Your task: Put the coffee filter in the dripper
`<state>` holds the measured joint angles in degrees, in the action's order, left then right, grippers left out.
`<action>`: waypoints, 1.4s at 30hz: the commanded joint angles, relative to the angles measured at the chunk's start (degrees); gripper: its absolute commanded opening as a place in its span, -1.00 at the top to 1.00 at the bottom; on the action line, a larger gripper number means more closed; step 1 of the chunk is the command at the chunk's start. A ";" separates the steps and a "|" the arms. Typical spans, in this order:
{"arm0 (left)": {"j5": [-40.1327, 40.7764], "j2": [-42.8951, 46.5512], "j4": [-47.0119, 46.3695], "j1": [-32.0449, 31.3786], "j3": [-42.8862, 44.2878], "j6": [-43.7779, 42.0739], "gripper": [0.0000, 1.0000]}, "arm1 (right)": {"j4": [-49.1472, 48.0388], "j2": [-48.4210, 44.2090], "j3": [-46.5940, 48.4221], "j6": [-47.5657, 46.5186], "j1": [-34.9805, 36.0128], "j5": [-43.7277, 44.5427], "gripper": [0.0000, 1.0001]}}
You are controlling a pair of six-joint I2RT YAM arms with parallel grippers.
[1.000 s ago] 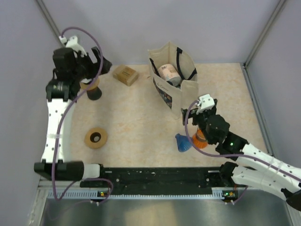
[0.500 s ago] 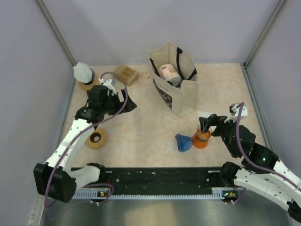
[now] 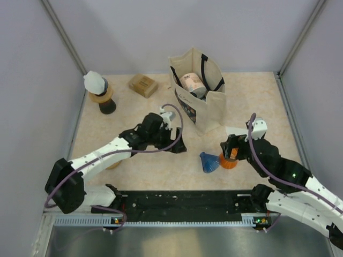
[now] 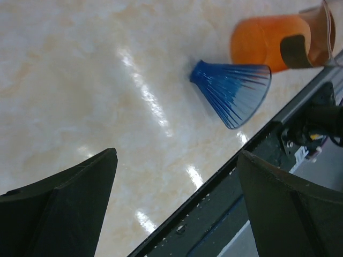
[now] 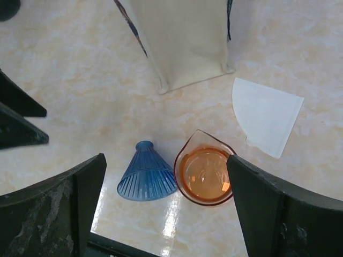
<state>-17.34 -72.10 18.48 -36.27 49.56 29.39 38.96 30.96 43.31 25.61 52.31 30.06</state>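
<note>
A blue ribbed dripper (image 3: 208, 161) lies on its side on the table, also in the left wrist view (image 4: 233, 91) and the right wrist view (image 5: 146, 174). An orange glass carafe (image 3: 229, 159) stands upright just right of it (image 5: 206, 174). A white paper filter (image 5: 268, 115) lies flat beyond the carafe; in the top view my right arm partly hides it. My left gripper (image 3: 179, 147) is open and empty, left of the dripper (image 4: 176, 155). My right gripper (image 3: 230, 147) is open and empty, above the carafe and dripper (image 5: 165, 160).
A canvas tote bag (image 3: 198, 91) holding a roll stands at the back centre, close behind the filter. A brown box (image 3: 143, 85) and a white-topped dark stand (image 3: 98, 88) are at the back left. A black rail (image 3: 182, 202) runs along the near edge.
My left arm has swung from the back left corner to the table's middle, near the dripper. My right gripper has shifted right and then back over the carafe. Both stay open.
</note>
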 commanded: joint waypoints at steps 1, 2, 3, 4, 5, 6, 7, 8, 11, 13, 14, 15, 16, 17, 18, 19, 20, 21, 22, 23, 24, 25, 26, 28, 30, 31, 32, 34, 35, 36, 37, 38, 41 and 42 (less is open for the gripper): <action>4.59 -5.94 -2.24 -8.63 3.95 -2.22 -0.97 | -3.62 -2.66 0.37 1.02 -0.28 4.12 -0.91; 4.77 -7.17 0.91 -8.99 5.53 -1.79 -0.97 | -4.24 -3.09 0.11 1.11 -0.20 4.21 -0.90; 5.47 -7.70 2.16 -8.99 5.72 -0.66 -0.97 | -5.03 -3.45 -0.24 0.85 -0.28 3.95 -0.90; 7.65 -7.97 3.13 -8.99 5.37 0.66 -0.98 | -6.34 -3.62 -0.68 -0.02 -0.28 3.08 -0.90; 11.50 -7.71 4.62 -8.91 4.85 2.50 -0.98 | -7.48 -3.80 -1.20 -0.99 -0.28 2.20 -0.90; 14.41 -7.01 6.03 -8.90 4.23 4.00 -0.97 | -8.54 -3.89 -1.82 -1.52 -0.28 1.76 -0.91; 18.97 -5.70 7.69 -8.90 3.45 6.10 -0.97 | -9.16 -3.80 -2.26 -1.87 -0.20 1.75 -0.91; 23.19 -4.38 9.28 -8.64 2.22 7.86 -0.97 | -9.86 -3.63 -2.53 -2.05 -0.28 1.93 -0.91; 33.06 -0.69 16.82 -5.32 0.28 14.63 -0.97 | -12.58 -3.01 -4.02 -2.93 -0.28 2.37 -0.91; 35.61 1.95 20.44 0.99 -1.39 17.62 -0.97 | -16.00 -2.49 -5.42 -4.15 -0.20 1.93 -0.91; 36.93 2.74 21.85 5.20 -2.09 19.03 -0.97 | -17.59 -2.31 -6.21 -4.68 -0.20 1.93 -0.91; 39.29 3.36 23.60 9.42 -3.06 21.04 -0.97 | -19.08 -2.13 -7.00 -5.12 -0.28 1.93 -0.91; 42.45 4.06 25.01 12.34 -3.68 22.89 -0.97 | -20.92 -2.05 -7.79 -5.39 -0.28 1.75 -0.91; 44.74 4.33 25.72 15.15 -4.29 23.87 -0.98 | -22.60 -1.87 -8.67 -5.74 -0.20 1.49 -0.90; 46.85 4.59 26.25 17.00 -4.38 24.92 -0.98 | -24.53 -1.87 -9.64 -6.09 -0.28 1.05 -0.91; 48.35 4.60 26.26 18.68 -4.47 25.28 -0.97 | -26.11 -1.78 -10.52 -6.88 -0.28 0.18 -0.91; 50.46 4.33 26.00 20.09 -4.56 25.11 -0.97 | -27.35 -1.69 -11.14 -7.84 -0.20 -0.09 -0.91; 52.91 4.07 26.60 21.23 -3.95 25.28 -0.97 | -28.49 -1.61 -11.66 -8.29 -0.20 -0.09 -0.91; 54.42 3.46 26.78 22.63 -3.60 25.02 -0.97 | -29.20 -1.34 -11.84 -8.81 -0.28 -0.09 -0.91; 55.13 2.58 26.09 23.87 -3.42 23.97 -0.97 | -29.64 -1.17 -12.19 -9.60 -0.28 -0.01 -0.91; 54.79 1.88 26.08 25.27 -2.98 23.70 -0.97 | -30.25 -0.82 -12.37 -9.87 -0.20 0.43 -0.91; 54.52 0.91 25.47 26.42 -2.98 23.26 -0.95 | -30.61 -0.55 -12.46 -10.31 -0.28 0.69 -0.91; 54.09 0.12 24.42 27.04 -3.33 22.74 -0.96 | -30.96 -0.12 -12.55 -10.57 -0.20 1.05 -0.92; 51.90 -1.46 21.35 28.36 -4.03 21.25 -0.94 | -31.66 0.41 -12.64 -11.10 -0.28 1.05 -0.92; 48.21 -3.39 16.78 29.67 -5.00 19.66 -0.91 | -32.01 0.86 -12.90 -11.72 -0.28 0.87 -0.92; 45.93 -5.14 15.11 30.55 -5.26 19.13 -0.85 | -32.10 1.12 -12.90 -11.81 -0.28 0.87 -0.92; 44.86 -6.38 13.53 30.91 -5.18 18.61 -0.80 | -32.19 1.21 -13.07 -11.81 -0.28 0.53 -0.92; 43.80 -8.84 11.67 31.08 -4.65 18.43 -0.78 | -32.37 1.30 -13.16 -12.07 -0.28 0.26 -0.92; 43.19 -9.90 10.97 31.17 -4.13 18.34 -0.75 | -32.54 1.38 -13.25 -11.98 -0.20 0.17 -0.92; 42.57 -10.95 10.53 31.17 -3.86 17.82 -0.71 | -32.54 1.47 -13.25 -12.07 -0.28 0.08 -0.92; 42.83 -11.74 10.78 31.17 -3.77 17.81 -0.68 | -32.54 1.47 -13.25 -12.24 -0.28 0.08 -0.92; 43.61 -12.71 11.05 31.35 -3.68 17.90 -0.65 | -32.54 1.38 -13.25 -12.33 -0.28 0.43 -0.92; 43.19 -14.82 12.01 31.88 -3.51 17.72 -0.51 | -32.63 1.21 -13.43 -12.33 -0.20 0.96 -0.92; 42.05 -14.92 12.98 31.88 -3.24 17.81 -0.44 | -32.46 1.38 -13.34 -12.42 -0.28 1.05 -0.92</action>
<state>26.81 -85.27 32.53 -5.15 45.15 47.83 8.97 32.34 30.35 13.89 52.31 30.55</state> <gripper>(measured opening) 0.780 0.960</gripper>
